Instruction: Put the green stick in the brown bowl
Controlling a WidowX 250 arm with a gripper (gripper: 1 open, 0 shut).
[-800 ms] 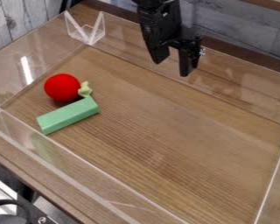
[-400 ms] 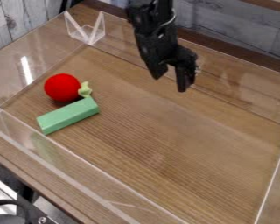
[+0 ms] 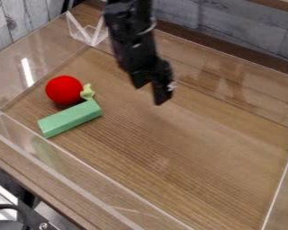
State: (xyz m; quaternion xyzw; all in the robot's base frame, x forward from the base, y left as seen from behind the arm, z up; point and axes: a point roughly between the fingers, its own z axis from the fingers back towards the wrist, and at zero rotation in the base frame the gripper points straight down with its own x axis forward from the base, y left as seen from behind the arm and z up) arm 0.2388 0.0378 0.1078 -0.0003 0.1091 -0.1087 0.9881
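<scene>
Camera view, left to right: the red ball (image 3: 64,89) sits near the left edge of the wooden table (image 3: 194,153), a small yellow-green stem (image 3: 87,91) on its right side. Just nearer lies the green stick (image 3: 71,119), flat and slanted, its left end close to that same edge. Right of both, the dark arm (image 3: 132,36) reaches in from the far side, its gripper (image 3: 147,87) over the table; whether it is clenched or released I cannot tell. Open wood stretches from the stick and the arm to the right edge and the near side, with more at far right.

Compared with the earlier frames, the arm has come nearer and further left, spreading wider across the view; ball and stick have stayed put.

Counted: one stick, one ball, one arm. I see no brown bowl.
</scene>
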